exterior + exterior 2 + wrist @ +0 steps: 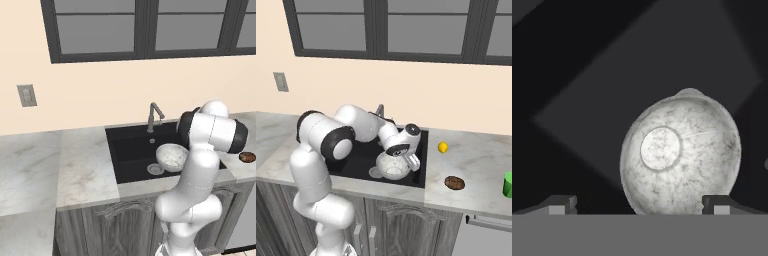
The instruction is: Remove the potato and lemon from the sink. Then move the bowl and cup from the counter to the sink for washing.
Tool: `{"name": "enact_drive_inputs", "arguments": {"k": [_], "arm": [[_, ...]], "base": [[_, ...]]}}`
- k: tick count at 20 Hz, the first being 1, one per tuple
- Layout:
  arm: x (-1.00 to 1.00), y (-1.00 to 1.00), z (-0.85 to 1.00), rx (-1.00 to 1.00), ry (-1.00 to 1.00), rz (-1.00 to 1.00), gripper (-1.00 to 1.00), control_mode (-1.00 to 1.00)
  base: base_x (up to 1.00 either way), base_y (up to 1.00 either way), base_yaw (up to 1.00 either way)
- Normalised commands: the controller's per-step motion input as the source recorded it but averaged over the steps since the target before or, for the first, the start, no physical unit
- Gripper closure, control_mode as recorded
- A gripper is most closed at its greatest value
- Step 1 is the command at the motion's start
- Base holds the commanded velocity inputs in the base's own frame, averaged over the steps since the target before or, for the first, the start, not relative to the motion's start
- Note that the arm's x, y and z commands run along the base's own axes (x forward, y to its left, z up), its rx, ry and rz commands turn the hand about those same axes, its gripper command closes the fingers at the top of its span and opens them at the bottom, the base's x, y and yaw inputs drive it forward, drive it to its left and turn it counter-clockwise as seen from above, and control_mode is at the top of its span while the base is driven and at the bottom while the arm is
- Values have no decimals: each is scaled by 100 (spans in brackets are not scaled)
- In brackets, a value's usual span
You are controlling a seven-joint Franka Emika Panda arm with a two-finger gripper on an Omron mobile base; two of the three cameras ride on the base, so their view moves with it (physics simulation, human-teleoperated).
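Hovering over the black rectangular sink (416, 172) with its two dark fingers spread wide and nothing between them, the white arm's two-finger gripper (413, 163) sits just above the wide whitish-grey marbled bowl (392, 167), which lies down in the basin near the front wall, close to the round grey metal drain (155, 169); in the hand view the bowl (679, 152) shows its open inside toward the camera, so it seems to be standing upright, and the fingertips (559, 204) flank it without touching. Judged from how things lie, the bowl step is done. The small dark-brown potato (455, 183) and the small bright yellow lemon (443, 147) both rest on the pale marble counter (476, 155) to the right of the sink, the lemon nearer the back wall, the potato nearer the front edge. What is left is the small bright green tumbler cup (507, 184), standing farther right of the sink at the picture's edge. The next move calls for lifting clear of the basin rim, then swinging right past the potato. The grey angled faucet (154, 116) stands behind the sink, so the open way out is up and to the right.
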Motion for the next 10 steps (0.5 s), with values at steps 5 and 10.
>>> {"name": "enact_drive_inputs", "arguments": {"k": [5,10], "arm": [[-21,-7,32,-2,0,-22,-100,-100],[-16,-3,38,-2,0,-27,-100,-100]], "base": [[0,0,0],[0,0,0]]}}
